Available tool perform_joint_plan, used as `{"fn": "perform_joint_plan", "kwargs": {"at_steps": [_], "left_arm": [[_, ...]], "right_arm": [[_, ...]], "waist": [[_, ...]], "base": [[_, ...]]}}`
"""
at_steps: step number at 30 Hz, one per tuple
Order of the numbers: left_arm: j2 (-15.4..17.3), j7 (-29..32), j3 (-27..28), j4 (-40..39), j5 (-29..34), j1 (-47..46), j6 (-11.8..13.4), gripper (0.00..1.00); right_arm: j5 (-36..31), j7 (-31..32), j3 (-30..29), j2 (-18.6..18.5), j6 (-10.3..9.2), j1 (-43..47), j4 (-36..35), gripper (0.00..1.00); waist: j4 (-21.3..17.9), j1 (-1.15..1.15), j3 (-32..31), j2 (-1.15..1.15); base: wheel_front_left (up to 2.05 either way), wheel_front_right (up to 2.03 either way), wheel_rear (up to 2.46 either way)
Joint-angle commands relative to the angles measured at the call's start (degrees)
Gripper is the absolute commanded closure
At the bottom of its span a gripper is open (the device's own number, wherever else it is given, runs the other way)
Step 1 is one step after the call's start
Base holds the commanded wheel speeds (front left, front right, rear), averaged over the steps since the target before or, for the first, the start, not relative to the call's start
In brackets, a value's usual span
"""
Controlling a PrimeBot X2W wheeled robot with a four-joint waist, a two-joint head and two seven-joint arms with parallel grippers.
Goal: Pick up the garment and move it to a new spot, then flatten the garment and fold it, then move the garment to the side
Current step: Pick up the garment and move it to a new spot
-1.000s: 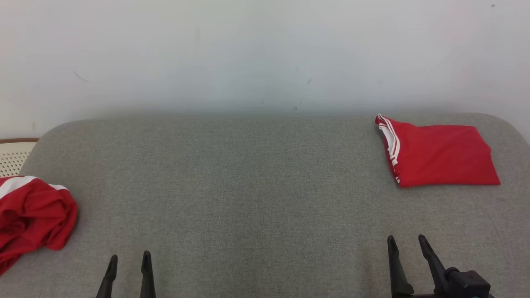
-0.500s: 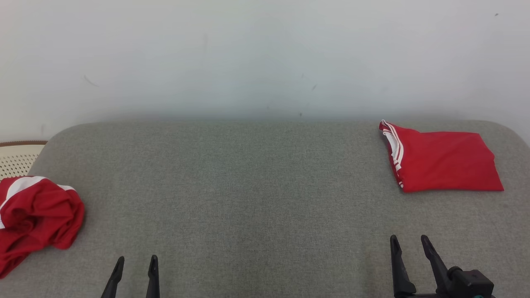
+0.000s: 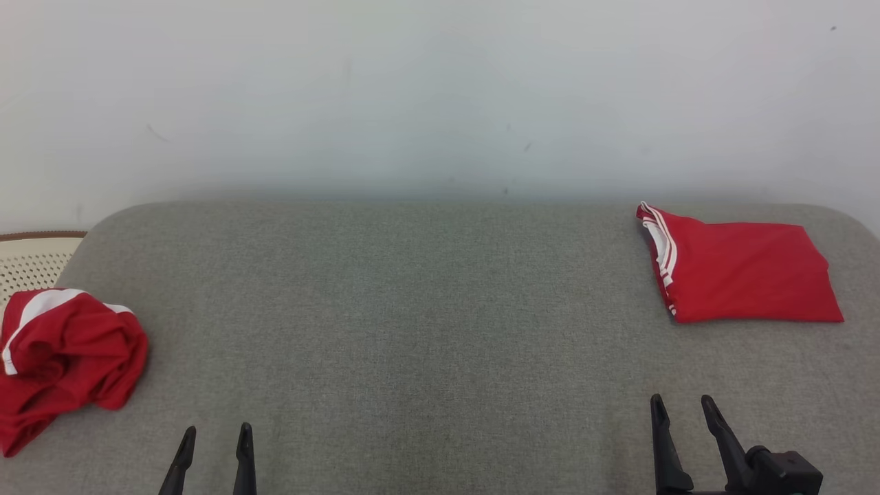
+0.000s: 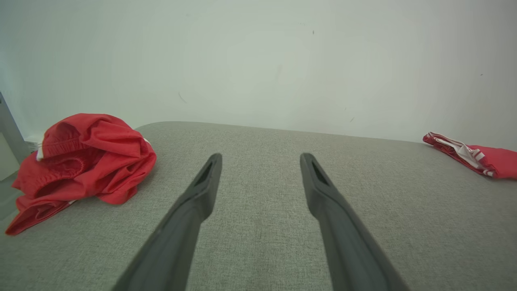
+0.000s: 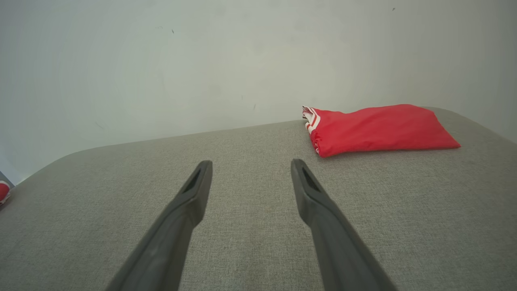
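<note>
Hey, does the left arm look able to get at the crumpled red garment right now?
Probably yes. The left claw is open and empty, and only bare grey surface lies between it and the crumpled garment to its left.

The head camera looks forward and down from above the near edge of the grey tabletop [image 3: 440,309]. It takes in the full width up to the pale wall [image 3: 440,89], with the left tool [image 3: 217,428] and right tool [image 3: 680,397] rising from the bottom edge. The left wrist camera sits low and close over the fabric, facing along its own fingers toward the wall (the tabletop's far edge crosses mid-picture). The right wrist camera is set likewise, a little further right. All three views share the folded red garment [image 3: 746,275] at far right. The head and left wrist views both take in the crumpled red garment [image 3: 69,357] at left.
</note>
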Motion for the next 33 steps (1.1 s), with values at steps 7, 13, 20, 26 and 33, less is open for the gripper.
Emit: {"fn": "perform_joint_plan", "kwargs": {"at_steps": [7,13,20,26,33], "left_arm": [[-0.2,-0.3,0.2,0.0,-0.2,-0.2,0.2,0.00],[-0.1,-0.3,1.1,0.4,-0.4,0.2,0.9,0.00],[0.6,-0.3,1.7,1.1,-0.4,0.5,1.0,0.00],[0.9,-0.3,2.4,1.0,-1.3,0.8,1.6,0.00],[1.6,-0.2,3.4,0.6,-2.1,1.6,2.3,0.00]], "right_arm": [[0.8,0.1,-0.5,0.1,0.02,1.4,0.4,0.00],[2.0,-0.2,-0.1,0.1,0.02,2.0,1.0,0.00],[3.1,-1.0,0.3,0.1,0.02,2.1,2.3,0.00],[3.6,-1.5,1.2,0.1,0.02,2.0,3.4,0.00],[3.9,-1.9,2.1,0.1,0.02,1.2,4.1,0.00]], "waist": [[3.0,0.00,-0.2,0.00],[8.5,0.00,-0.3,0.00],[16.2,0.00,-1.0,0.00],[21.6,0.00,-1.7,0.00],[26.2,0.00,-1.6,0.00]], "base": [[0.00,0.00,0.00],[0.00,0.00,0.00],[0.00,0.00,0.00],[0.00,0.00,0.00],[0.00,0.00,0.00]]}}
